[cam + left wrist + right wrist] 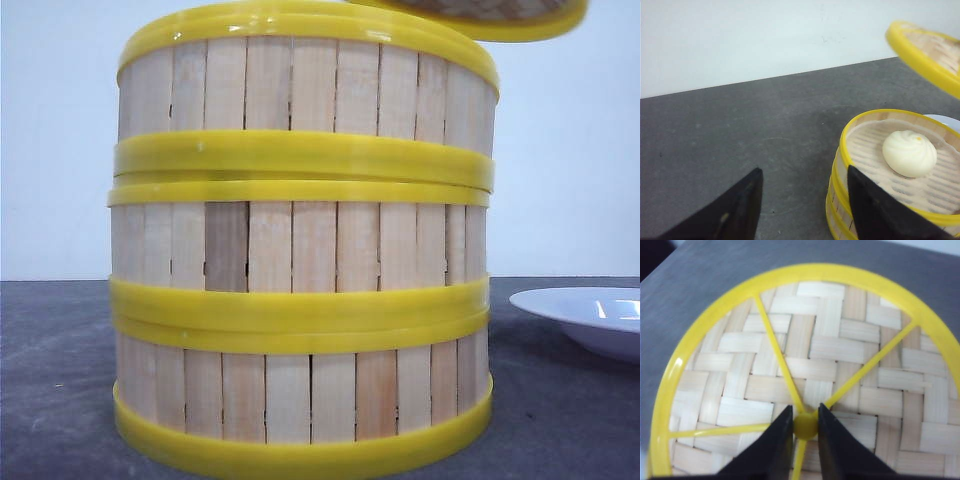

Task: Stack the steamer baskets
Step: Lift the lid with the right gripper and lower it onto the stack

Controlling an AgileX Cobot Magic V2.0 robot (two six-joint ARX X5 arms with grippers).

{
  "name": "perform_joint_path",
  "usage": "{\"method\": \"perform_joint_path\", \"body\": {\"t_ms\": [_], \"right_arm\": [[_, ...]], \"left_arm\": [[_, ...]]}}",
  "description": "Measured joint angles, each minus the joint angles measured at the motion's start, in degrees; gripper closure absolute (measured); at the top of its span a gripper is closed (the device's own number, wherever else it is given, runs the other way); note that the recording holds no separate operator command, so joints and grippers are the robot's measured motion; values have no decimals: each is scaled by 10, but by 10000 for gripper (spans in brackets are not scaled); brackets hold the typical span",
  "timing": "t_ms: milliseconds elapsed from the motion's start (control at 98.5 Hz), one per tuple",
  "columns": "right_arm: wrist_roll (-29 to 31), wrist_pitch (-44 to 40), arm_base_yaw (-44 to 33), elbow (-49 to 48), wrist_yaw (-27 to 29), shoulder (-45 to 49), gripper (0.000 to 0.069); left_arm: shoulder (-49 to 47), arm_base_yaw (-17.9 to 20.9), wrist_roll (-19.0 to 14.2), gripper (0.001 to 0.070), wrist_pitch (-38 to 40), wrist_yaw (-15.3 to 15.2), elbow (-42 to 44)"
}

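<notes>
Wooden-slatted steamer baskets [303, 250] stand stacked three high, axis upright, beside the empty, wide-open left claw [805, 200]. Right claw [805, 426] pinches the tilted lid's [840, 365] knob [805, 425].

left end effector [802, 205]: fingers spread wide, nothing between them, high over the bench [740, 135] | right end effector [805, 427]: fingers pinched on lid knob [805, 425]

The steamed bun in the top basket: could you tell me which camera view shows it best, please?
The left wrist view: it looks down into the open top steamer basket, where the white bun sits in plain sight. The front view shows only the stack's walls, hiding the bun. The right wrist view is filled by the lid.
</notes>
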Motion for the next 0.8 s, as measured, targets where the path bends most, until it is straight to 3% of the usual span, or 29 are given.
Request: {"method": "perform_joint_path", "body": {"t_ms": [355, 802], "right_arm": [[-2, -14, 94, 0, 5, 32, 635], [-15, -40, 150, 0, 50, 62, 636]], "left_arm": [[0, 0, 0, 389, 0, 0, 0], [0, 0, 0, 389, 0, 0, 0]]}}
